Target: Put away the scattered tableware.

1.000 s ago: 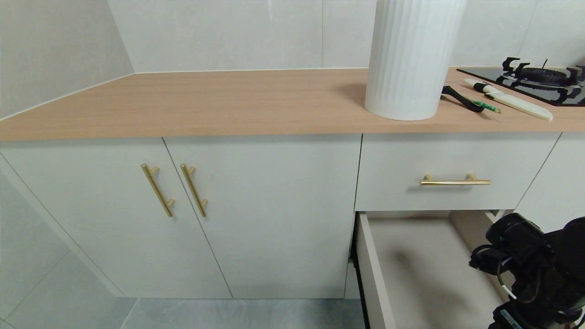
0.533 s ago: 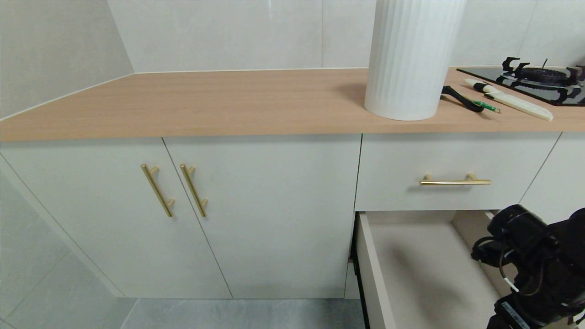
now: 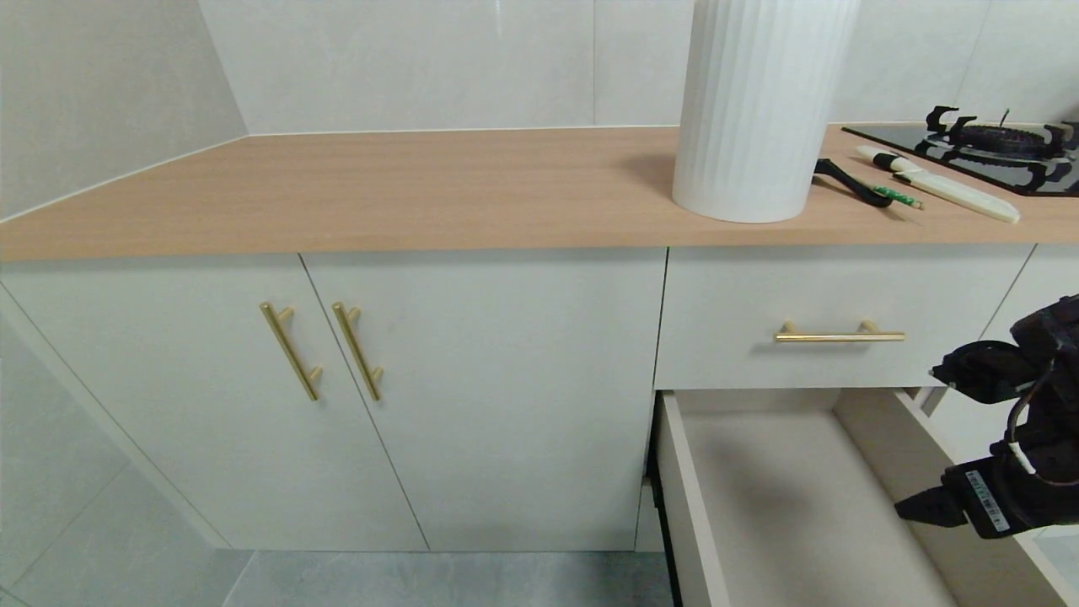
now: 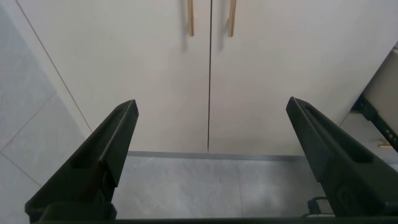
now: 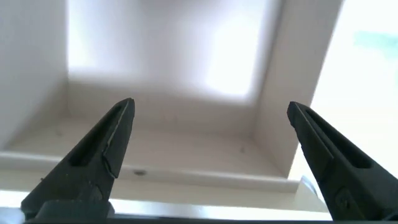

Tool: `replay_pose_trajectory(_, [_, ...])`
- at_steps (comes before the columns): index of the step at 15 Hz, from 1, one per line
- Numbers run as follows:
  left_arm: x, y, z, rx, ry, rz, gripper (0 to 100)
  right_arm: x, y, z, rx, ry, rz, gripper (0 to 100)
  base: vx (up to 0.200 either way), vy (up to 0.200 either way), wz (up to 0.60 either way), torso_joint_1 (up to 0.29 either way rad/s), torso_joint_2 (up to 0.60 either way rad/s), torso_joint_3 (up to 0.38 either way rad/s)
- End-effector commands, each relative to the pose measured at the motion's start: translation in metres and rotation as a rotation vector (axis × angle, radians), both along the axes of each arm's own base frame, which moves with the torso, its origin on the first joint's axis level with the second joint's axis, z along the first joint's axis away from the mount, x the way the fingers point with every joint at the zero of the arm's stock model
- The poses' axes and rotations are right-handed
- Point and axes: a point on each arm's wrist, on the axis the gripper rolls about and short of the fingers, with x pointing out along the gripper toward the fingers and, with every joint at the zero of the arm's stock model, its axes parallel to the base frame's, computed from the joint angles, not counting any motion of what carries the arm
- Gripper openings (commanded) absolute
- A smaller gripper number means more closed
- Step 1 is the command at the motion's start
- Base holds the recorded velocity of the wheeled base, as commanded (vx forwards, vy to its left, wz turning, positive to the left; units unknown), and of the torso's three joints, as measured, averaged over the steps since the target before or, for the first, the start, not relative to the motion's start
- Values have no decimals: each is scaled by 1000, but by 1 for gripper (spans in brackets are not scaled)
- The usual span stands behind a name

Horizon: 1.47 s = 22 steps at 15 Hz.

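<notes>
Lying on the surface (image 3: pixel 421 194), just right of a ribbed white container (image 3: pixel 754 110) and short of the hob (image 3: pixel 995 152), two utensils are to be collected: a black-handled tool (image 3: pixel 851 181) with a thin green-marked tip, and a long cream knife (image 3: pixel 948 187) with a dark band near its far end. They lie close together, and whether they touch cannot be told. Both long axes run diagonally, from far-left to near-right. The right end effector (image 3: pixel 919 440) is held low beside the open drawer (image 3: pixel 687 497), jaws spread wide and empty; the utensils lie above it and farther back. The left end effector (image 4: pixel 211 104), likewise wide open and empty, is pointed at the double doors (image 4: pixel 208 68) near the floor. The right arm is judged the nearer. A raise above the surface edge is judged necessary, with the jaws turned across the chosen utensil's axis.
</notes>
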Motion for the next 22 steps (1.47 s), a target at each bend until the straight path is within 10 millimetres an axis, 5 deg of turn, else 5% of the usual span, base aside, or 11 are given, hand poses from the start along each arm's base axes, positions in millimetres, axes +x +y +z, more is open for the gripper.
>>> replay_pose_trajectory(1, [0, 0, 0, 0, 0, 2, 100, -10, -4, 10, 11, -58, -10, 100, 0, 0, 0, 0, 0, 0])
replay_pose_trajectory(16, [0, 0, 0, 0, 0, 2, 100, -9, -4, 21, 12, -152, 9, 100, 0, 0, 0, 146, -384, -238])
replay_pose_trajectory(20, [0, 0, 0, 0, 0, 0, 100, 57, -1, 77, 17, -409, -14, 100, 0, 0, 0, 30, -66, -35])
replay_pose_trajectory(22, [0, 0, 0, 0, 0, 0, 100, 83, -4, 88, 15, -412, -39, 100, 0, 0, 0, 0, 0, 0])
